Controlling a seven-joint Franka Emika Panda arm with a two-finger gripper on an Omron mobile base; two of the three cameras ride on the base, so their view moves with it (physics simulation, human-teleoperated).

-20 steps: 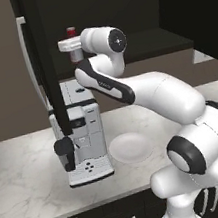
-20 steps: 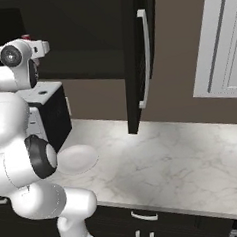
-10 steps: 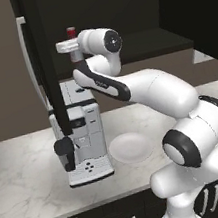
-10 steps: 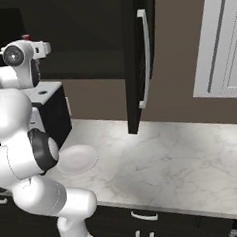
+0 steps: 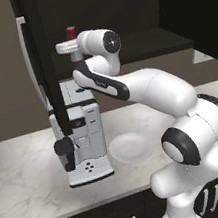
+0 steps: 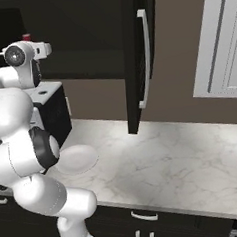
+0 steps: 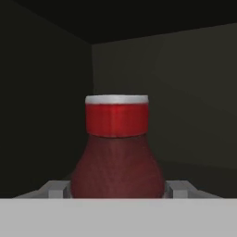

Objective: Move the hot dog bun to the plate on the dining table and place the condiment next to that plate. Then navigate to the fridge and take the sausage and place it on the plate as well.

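Observation:
The condiment (image 7: 116,152), a red bottle with a red cap, stands upright inside a dark upper cabinet. My gripper (image 7: 118,190) is around its lower body, and the grey fingertips (image 7: 55,190) press against both of its sides. From the left base view the arm reaches up to the shelf, with the condiment's cap (image 5: 71,33) showing just above the gripper (image 5: 72,45). The right base view has the cap (image 6: 26,36) peeking over the wrist. The hot dog bun, the plate, the dining table, the fridge and the sausage are out of view.
An open black cabinet door (image 5: 42,67) (image 6: 136,59) hangs beside the arm. Below on the marble counter (image 5: 25,171) (image 6: 168,157) stand a coffee machine (image 5: 83,136) and a plain white plate (image 5: 130,147) (image 6: 75,158).
The jaws have come in from wide open onto the bottle's sides. The arm has hardly moved and the bottle stands where it was.

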